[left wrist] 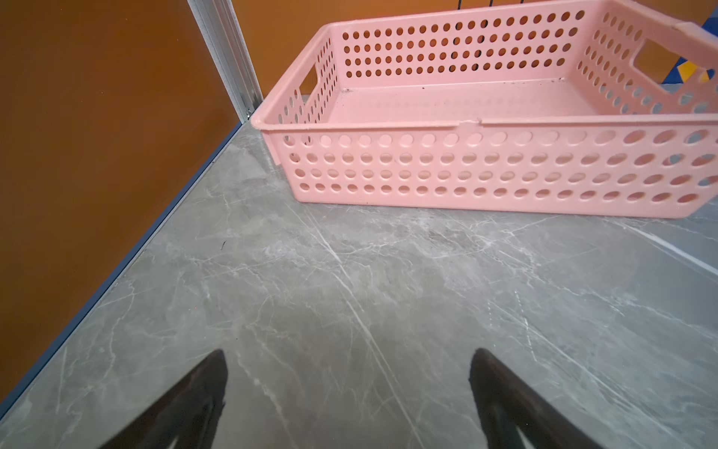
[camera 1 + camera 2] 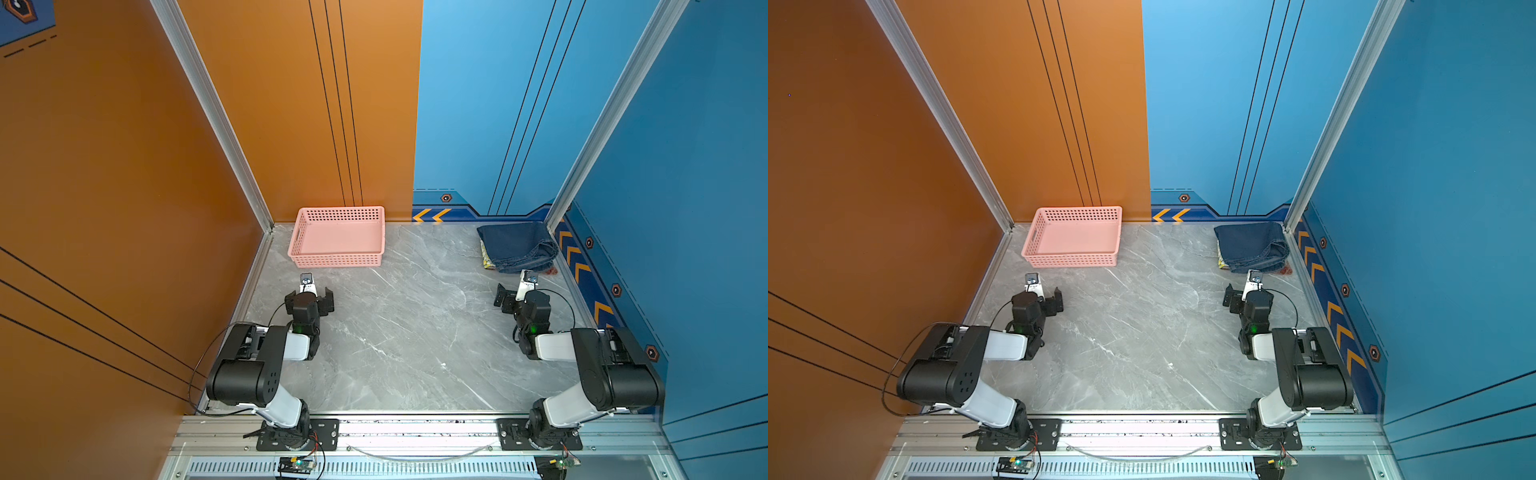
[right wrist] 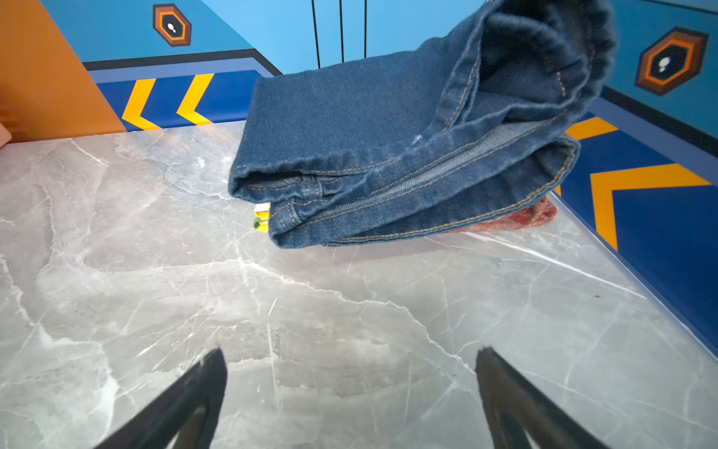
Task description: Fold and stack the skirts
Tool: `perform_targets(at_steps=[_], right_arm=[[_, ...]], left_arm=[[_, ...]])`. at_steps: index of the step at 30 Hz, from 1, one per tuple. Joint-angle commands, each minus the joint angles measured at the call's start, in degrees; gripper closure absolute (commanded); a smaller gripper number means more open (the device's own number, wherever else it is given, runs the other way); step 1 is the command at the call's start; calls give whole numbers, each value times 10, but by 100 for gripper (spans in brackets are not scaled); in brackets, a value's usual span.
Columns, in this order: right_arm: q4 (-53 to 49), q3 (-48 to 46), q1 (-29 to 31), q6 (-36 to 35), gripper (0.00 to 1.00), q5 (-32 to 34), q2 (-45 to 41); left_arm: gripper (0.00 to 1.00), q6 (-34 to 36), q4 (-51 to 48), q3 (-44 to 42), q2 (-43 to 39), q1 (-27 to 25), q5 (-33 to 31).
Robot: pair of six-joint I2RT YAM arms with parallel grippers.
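Left pincer (image 1: pixel 348 352), right pincer (image 3: pixel 350 350) gape empty; denim skirt (image 3: pixel 369 128) nearly hides lemon-print skirt (image 3: pixel 262 219) and plaid skirt (image 3: pixel 516 221).

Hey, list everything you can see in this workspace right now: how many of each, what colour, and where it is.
denim skirt: one, dark blue, folded, top of the pile in the far right corner
lemon-print skirt: one, white, yellow and green, only an edge showing under the denim
plaid skirt: one, rust-red, only an edge showing under the denim, wall side
basket: one, pink, perforated, nothing in it, far left by the orange wall
table: one, grey marble
left end effector: one, black, open, before the basket
right end effector: one, black, open, before the pile
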Motion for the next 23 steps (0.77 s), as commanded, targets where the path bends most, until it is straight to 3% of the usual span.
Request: perform_targets(at_steps=[1, 3, 6, 23], right_arm=[[3, 5, 13, -16, 0, 20, 3], [16, 0, 23, -22, 0, 40, 3], [-3, 9, 3, -11, 0, 2, 3], [-4, 10, 6, -13, 0, 6, 3]], left_arm=[[2, 2, 8, 6, -5, 0, 11], [2, 2, 8, 5, -5, 1, 11], [2, 2, 8, 5, -6, 0, 11], [2, 3, 8, 5, -6, 1, 11]])
